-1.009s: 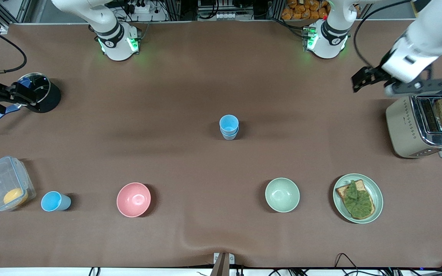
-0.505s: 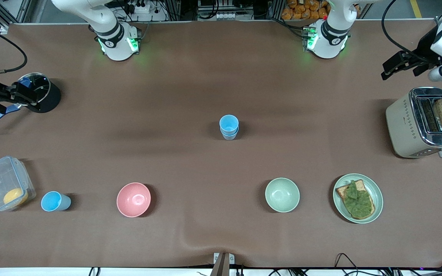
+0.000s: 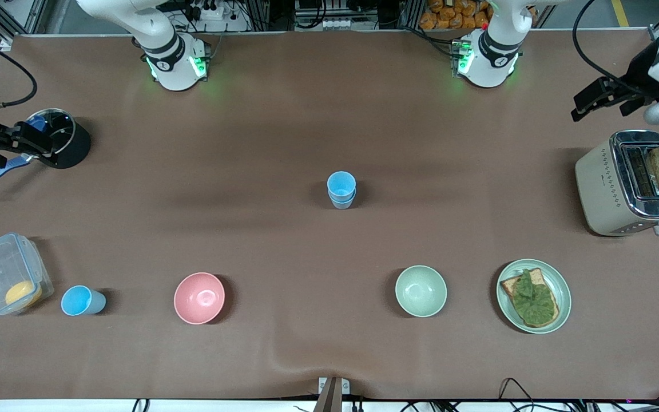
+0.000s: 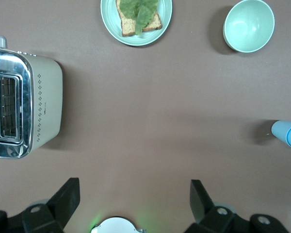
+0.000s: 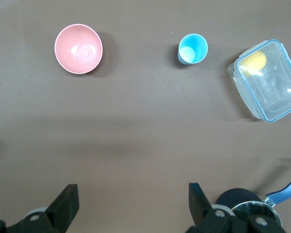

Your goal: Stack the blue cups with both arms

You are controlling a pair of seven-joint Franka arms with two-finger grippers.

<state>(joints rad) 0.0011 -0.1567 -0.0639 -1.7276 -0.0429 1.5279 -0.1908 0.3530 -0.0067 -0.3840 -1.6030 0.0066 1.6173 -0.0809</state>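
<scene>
Two blue cups [image 3: 341, 190] stand stacked one in the other at the middle of the table; they also show at the edge of the left wrist view [image 4: 288, 134]. A third blue cup [image 3: 80, 300], with a white patch at its bottom [image 5: 192, 48], stands alone near the front camera, between the clear box and the pink bowl. My left gripper [image 3: 599, 98] is open and empty, up over the table beside the toaster; its own view [image 4: 134, 195] shows bare table and the edge of a white robot base between the fingers. My right gripper [image 3: 12, 143] is open and empty [image 5: 134, 200] by the black pot.
A toaster [image 3: 630, 189] with a bread slice stands at the left arm's end. A plate with toast and lettuce [image 3: 534, 295], a pale green bowl [image 3: 421, 290] and a pink bowl [image 3: 199, 297] lie near the front camera. A clear box [image 3: 6, 274] and a black pot [image 3: 63, 137] with a blue spatula are at the right arm's end.
My left gripper has swung from just above the toaster out toward the table's end and farther from the toaster, then nearly stopped. The right arm barely shifted. The cups have not moved.
</scene>
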